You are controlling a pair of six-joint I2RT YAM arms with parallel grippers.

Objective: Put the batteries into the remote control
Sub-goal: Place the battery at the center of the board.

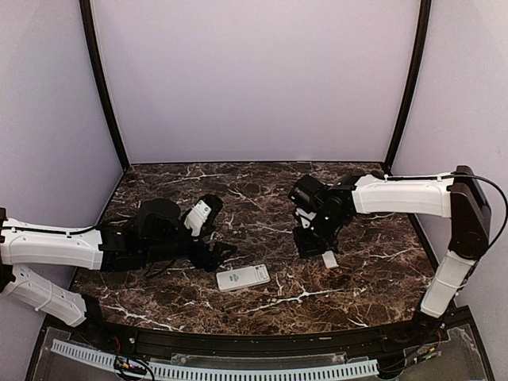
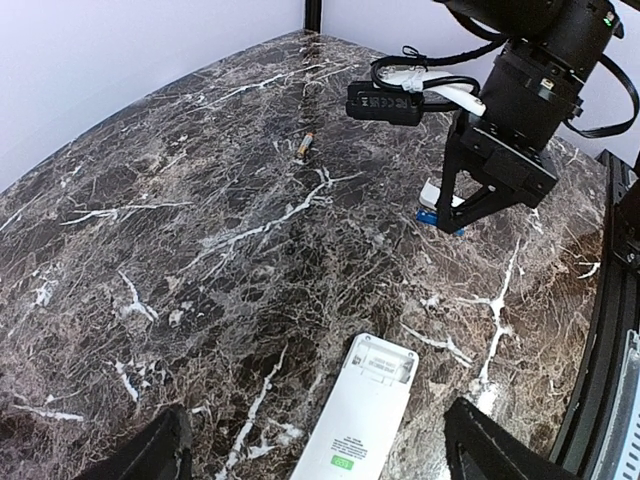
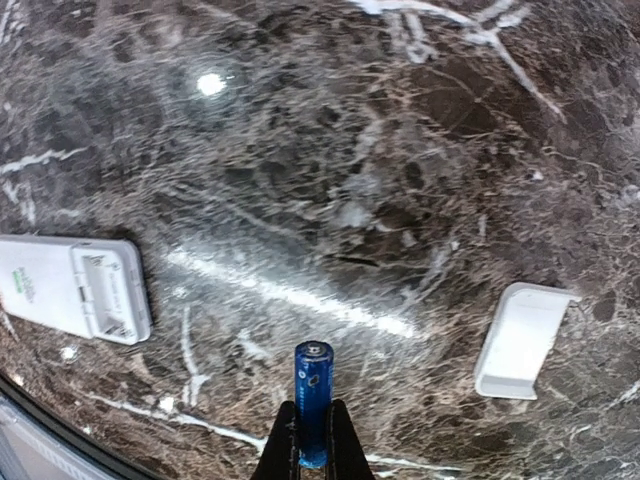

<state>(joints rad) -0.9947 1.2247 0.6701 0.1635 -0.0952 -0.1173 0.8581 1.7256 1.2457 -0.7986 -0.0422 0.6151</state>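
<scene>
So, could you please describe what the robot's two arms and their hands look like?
Both the left arm and right arm have white boxy shells joined by black joints. The left hand and right hand are black, each with two tapering fingers. A thin black cable runs along the right arm, and black and white wires loop by its wrist's labelled black camera box.

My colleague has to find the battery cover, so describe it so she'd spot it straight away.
On the dark marble table, look beside the right gripper. The cover lies there: small, plain white, shorter than the remote control, with no label or open compartment.
</scene>
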